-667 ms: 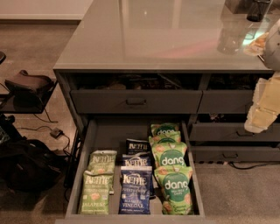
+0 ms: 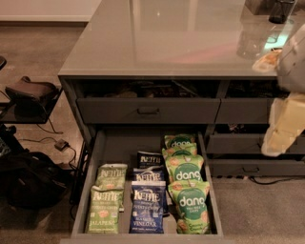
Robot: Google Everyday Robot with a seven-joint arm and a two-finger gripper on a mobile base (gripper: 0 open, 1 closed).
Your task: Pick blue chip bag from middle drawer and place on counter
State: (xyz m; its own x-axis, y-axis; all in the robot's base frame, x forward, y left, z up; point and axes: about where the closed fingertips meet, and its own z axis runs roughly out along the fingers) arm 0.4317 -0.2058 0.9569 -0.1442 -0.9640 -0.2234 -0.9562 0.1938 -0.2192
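Note:
The middle drawer (image 2: pixel 93 167) is pulled open below the counter (image 2: pixel 176 38). In its middle column lie three navy-blue Kettle chip bags: one at the front (image 2: pixel 147 207), one behind it (image 2: pixel 148 176), one further back (image 2: pixel 149 158). Light green Kettle jalapeno bags (image 2: pixel 106 205) lie on the left and green Dang bags (image 2: pixel 189 202) on the right. My gripper (image 2: pixel 285 125) shows as a pale yellowish shape at the right edge, above and to the right of the drawer, well apart from the bags and holding nothing I can see.
A closed drawer with a dark handle (image 2: pixel 148 111) sits above the open one, and narrower drawers (image 2: pixel 252 167) stand to the right. A dark cup (image 2: pixel 281 10) and a clear container (image 2: pixel 251 42) stand on the counter's right. A bag and cables (image 2: pixel 28 181) lie on the floor at left.

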